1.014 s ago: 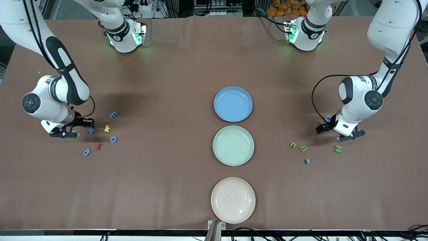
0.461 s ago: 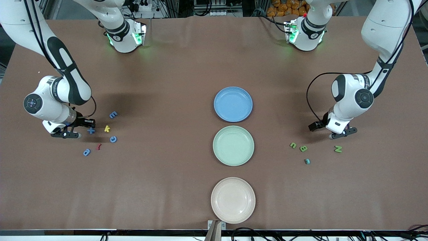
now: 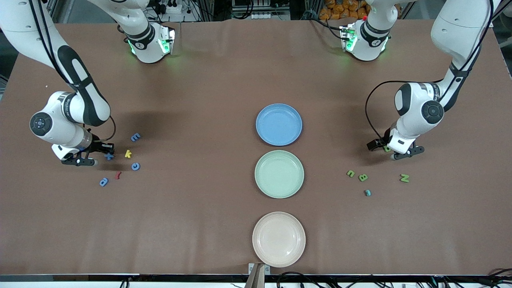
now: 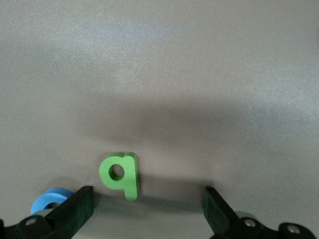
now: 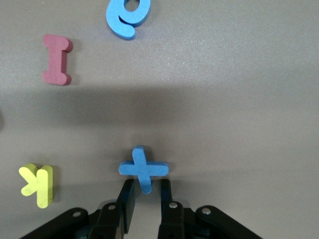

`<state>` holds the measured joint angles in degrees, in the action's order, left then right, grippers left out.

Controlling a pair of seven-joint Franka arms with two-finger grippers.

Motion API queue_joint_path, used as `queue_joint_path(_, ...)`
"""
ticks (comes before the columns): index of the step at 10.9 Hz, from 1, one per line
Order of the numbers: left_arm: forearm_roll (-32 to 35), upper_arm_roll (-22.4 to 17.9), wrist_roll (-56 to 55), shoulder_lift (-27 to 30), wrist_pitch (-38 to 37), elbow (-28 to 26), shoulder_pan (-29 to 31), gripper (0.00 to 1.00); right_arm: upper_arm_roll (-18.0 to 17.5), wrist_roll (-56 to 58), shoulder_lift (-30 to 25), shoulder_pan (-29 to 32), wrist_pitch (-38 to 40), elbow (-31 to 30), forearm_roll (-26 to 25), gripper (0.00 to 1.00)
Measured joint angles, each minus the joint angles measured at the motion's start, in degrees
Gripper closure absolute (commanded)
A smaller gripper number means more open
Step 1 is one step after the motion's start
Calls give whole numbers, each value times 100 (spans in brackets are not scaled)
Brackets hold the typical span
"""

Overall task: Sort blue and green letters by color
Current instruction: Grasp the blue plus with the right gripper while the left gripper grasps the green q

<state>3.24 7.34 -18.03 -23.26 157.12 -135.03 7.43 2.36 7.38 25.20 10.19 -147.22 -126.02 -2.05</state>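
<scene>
My right gripper (image 3: 103,153) (image 5: 144,188) is low at the table, its fingers close on either side of the stem of a blue "+" (image 3: 109,156) (image 5: 143,169), with a thin gap showing. Blue letters "e" (image 3: 135,137), "m" (image 3: 136,166) and "a" (image 3: 104,182) (image 5: 127,15) lie around it. My left gripper (image 3: 387,151) (image 4: 148,199) is open wide and low over a green letter (image 3: 386,149) (image 4: 119,174) that lies on the table between the fingers. A blue letter (image 4: 50,200) lies beside one finger. Green "n" (image 3: 350,173), "B" (image 3: 363,177) and "N" (image 3: 405,178) and a small teal piece (image 3: 367,193) lie nearer the front camera.
Three plates stand in a row at mid-table: blue (image 3: 279,140), green (image 3: 279,193), beige (image 3: 279,262). A yellow "k" (image 3: 128,153) (image 5: 38,184) and a dark red letter (image 3: 118,175) (image 5: 57,66) lie among the blue letters.
My left gripper has moved toward mid-table and the bases, from beside the green letter to over it. My right gripper has edged slightly toward the blue "+".
</scene>
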Motion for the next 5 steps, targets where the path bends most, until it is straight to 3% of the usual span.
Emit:
queue_joint_path(1,0,0,0,6,4,-10,1,0,-1,0,5,-1,-5,8,0,100)
queue_joint_path(5,338,-129,-20,13,10,2,24,0,-7,-7,5,-4,-5,26,0,100)
